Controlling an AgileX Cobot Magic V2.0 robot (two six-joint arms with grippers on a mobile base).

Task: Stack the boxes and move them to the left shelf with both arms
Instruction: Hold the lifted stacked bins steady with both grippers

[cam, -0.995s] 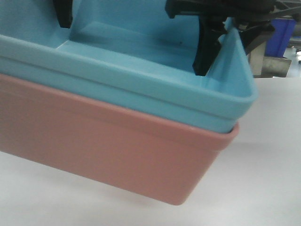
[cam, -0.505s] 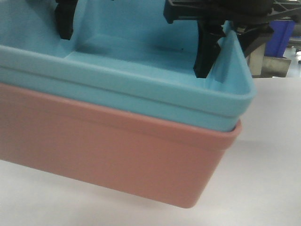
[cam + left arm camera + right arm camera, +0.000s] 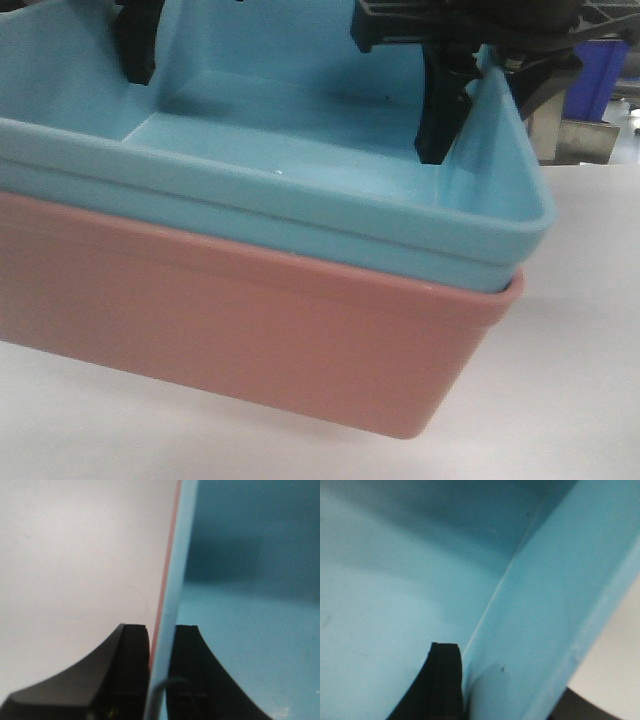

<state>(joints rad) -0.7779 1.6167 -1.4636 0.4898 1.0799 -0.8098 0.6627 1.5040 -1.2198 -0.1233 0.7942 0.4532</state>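
A pale, off-white tabletop (image 3: 575,400) fills the lower part of the front view, matte and evenly lit, with a soft grey shadow (image 3: 240,428) on it near the bottom edge. The left wrist view shows the same bare surface. At the far upper right stands a dark blue crate (image 3: 603,70), with a dull grey-beige block (image 3: 580,138) just below it.

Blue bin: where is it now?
Front view, left and centre: the blue bin is nested in the pink bin, left claw and right claw pinching its opposite side walls.
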